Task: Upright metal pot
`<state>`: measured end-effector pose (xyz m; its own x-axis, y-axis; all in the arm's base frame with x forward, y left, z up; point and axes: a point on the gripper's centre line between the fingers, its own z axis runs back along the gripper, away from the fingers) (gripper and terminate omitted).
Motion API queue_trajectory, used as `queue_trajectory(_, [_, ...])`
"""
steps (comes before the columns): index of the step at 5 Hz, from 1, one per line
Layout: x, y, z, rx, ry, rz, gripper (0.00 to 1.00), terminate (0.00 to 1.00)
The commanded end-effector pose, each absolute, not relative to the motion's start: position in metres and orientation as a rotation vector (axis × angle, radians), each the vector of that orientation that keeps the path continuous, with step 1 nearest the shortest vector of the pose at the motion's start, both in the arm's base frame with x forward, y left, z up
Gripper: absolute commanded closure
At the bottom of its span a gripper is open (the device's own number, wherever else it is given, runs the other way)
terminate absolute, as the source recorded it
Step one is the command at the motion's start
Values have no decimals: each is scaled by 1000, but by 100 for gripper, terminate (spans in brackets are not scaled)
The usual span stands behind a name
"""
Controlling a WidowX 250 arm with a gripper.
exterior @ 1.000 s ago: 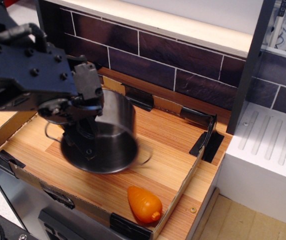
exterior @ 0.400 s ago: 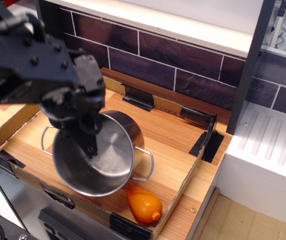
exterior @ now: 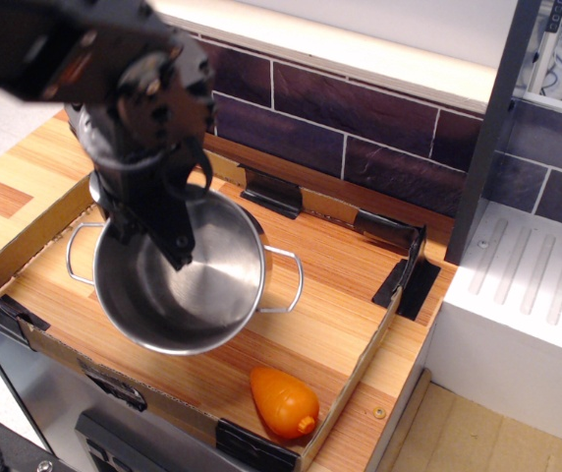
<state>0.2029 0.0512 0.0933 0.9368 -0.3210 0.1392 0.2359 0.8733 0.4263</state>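
Orange toy carrot (exterior: 283, 401) lies nearest, apart from the metal pot (exterior: 178, 273), which is still tilted mid-tray, though less than a moment ago, so the uprighting looks not yet done. Behind, the gripper (exterior: 168, 231) has risen at the far rim; I cannot tell whether its jaws grip.
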Motion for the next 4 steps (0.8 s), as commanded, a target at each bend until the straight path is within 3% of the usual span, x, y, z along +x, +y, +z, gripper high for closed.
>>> queue_trajectory(1, [216,67,97,329,-22,-206,100,0])
queue_trajectory(3, [217,66,84,279,136,-191,100,0])
queue_trajectory(4, [219,63,76,277,159,-190,100,0])
